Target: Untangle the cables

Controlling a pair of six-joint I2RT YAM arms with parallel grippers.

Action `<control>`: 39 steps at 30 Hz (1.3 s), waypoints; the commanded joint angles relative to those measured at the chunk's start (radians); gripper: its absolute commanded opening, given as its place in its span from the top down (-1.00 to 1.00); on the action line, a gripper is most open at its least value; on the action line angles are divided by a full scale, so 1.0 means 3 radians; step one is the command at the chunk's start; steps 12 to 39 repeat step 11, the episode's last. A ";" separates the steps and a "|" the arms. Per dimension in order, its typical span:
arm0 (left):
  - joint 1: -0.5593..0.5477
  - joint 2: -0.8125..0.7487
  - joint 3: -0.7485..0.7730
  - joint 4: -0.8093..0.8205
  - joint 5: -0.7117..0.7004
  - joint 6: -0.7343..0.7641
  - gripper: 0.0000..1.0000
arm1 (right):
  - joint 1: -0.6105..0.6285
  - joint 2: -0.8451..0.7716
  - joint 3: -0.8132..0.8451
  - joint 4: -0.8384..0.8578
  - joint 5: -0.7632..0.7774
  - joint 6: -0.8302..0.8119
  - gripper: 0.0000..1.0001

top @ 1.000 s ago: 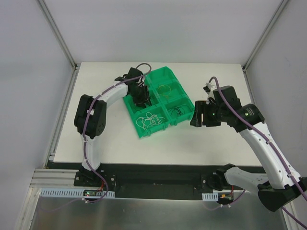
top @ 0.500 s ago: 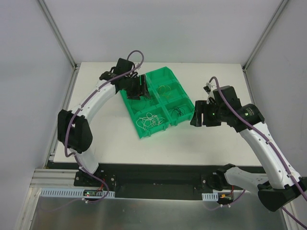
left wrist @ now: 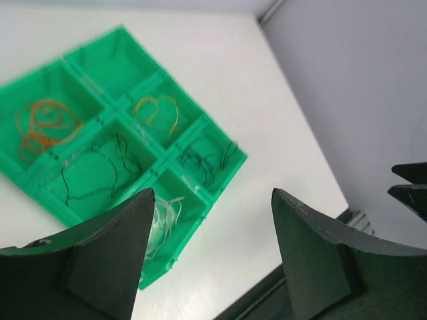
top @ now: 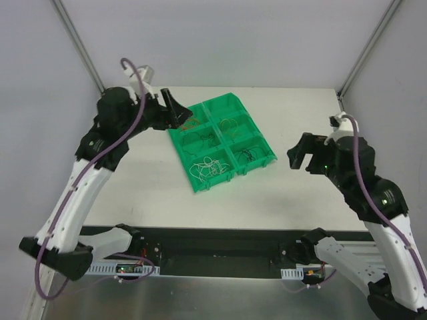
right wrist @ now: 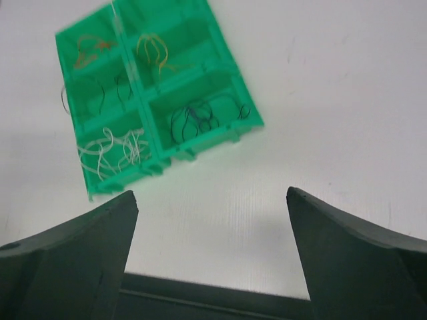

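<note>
Two grippers, fingers on both spread wide, nothing held. right gripper (top: pixel 298 152) hovers off near-right side of green tray (right wrist: pixel 203 145); left gripper (top: pixel 175 107) raised by its far-left corner.

All cables sit in tray compartments: white cables (right wrist: pixel 112 152) nearest, black cables (right wrist: pixel 200 119) beside them, yellowish cables (left wrist: pixel 157 110) and orange cables (left wrist: pixel 43 123) farther.

Likely risks:
- Hair-thin springy loops snag neighbours on lift.
- Pinch closes on nothing.
- Light tray drags.

White matte table (top: pixel 133 193). Pale enclosure walls (top: pixel 220 40) beyond.
</note>
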 commanded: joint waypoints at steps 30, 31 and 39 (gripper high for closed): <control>-0.0010 -0.1089 -0.0181 0.0521 -0.0554 0.0343 -0.51 | 0.0005 0.0404 0.1495 -0.0569 0.1490 0.0295 -0.92; -0.0010 -0.1089 -0.0181 0.0521 -0.0554 0.0343 -0.51 | 0.0005 0.0404 0.1495 -0.0569 0.1490 0.0295 -0.92; -0.0010 -0.1089 -0.0181 0.0521 -0.0554 0.0343 -0.51 | 0.0005 0.0404 0.1495 -0.0569 0.1490 0.0295 -0.92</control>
